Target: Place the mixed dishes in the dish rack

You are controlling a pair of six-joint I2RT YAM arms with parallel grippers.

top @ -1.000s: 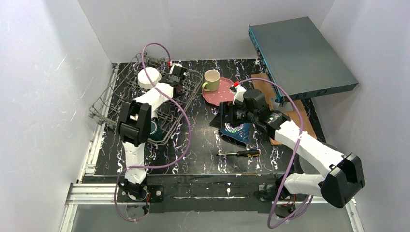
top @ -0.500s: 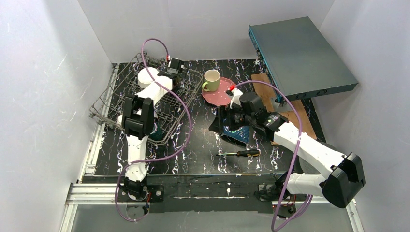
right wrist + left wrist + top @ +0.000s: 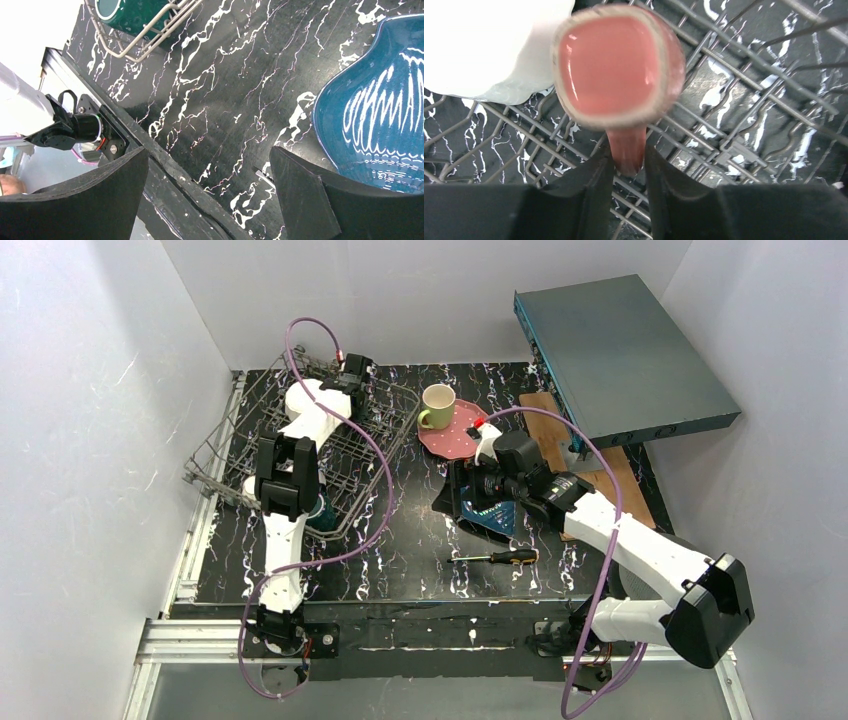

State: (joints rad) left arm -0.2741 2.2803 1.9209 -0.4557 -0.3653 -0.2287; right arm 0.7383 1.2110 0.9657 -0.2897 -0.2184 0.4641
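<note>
The dish rack (image 3: pixel 225 455) lies at the left. My left gripper (image 3: pixel 354 378) is over its far end, opening around the handle of the small salmon cup (image 3: pixel 616 65), which rests on the rack wires (image 3: pixel 734 105) beside the white bowl (image 3: pixel 489 45). The green-inside cup (image 3: pixel 321 508) sits at the rack's near end. The yellow-green mug (image 3: pixel 436 405) stands on the pink dotted plate (image 3: pixel 452 435). My right gripper (image 3: pixel 210 195) is open at the left edge of the blue leaf-shaped plate (image 3: pixel 380 125). The floral cream bowl is out of view.
A black-and-yellow-handled screwdriver (image 3: pixel 497 557) lies near the front, below the blue plate. A flat teal-grey box (image 3: pixel 620 350) leans at the back right over a wooden board (image 3: pixel 592 475). White walls close in on both sides.
My left gripper has moved farther back over the rack with the salmon cup. My right gripper has barely moved at the blue plate.
</note>
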